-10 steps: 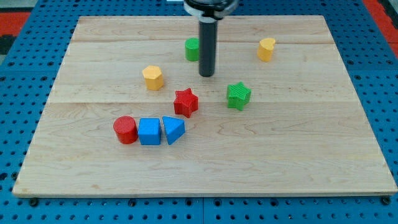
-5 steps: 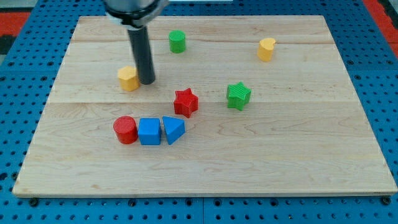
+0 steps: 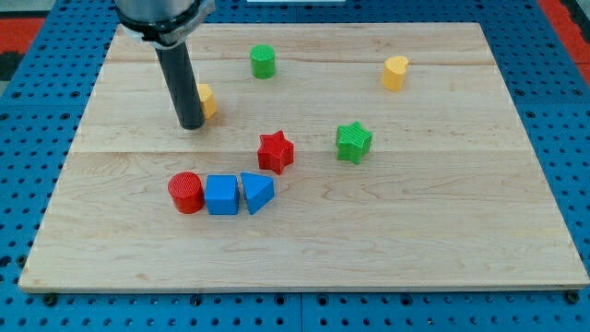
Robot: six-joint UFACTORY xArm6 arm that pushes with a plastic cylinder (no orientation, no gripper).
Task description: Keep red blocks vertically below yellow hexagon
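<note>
The yellow hexagon lies in the upper left of the board, partly hidden behind my rod. My tip rests on the board just left of and slightly below the hexagon, touching it or nearly so. The red star lies right of and below the hexagon, near the board's middle. The red cylinder lies lower left, directly below my tip, at the left end of a row with two blue blocks.
A blue cube and a blue triangular block sit right of the red cylinder. A green cylinder is at the top, a green star right of centre, another yellow block at the upper right.
My rod swept left from beside the green cylinder, which shifted left and up. It pushed the yellow hexagon left, then passed to the hexagon's left side; the hexagon now sits slightly higher.
</note>
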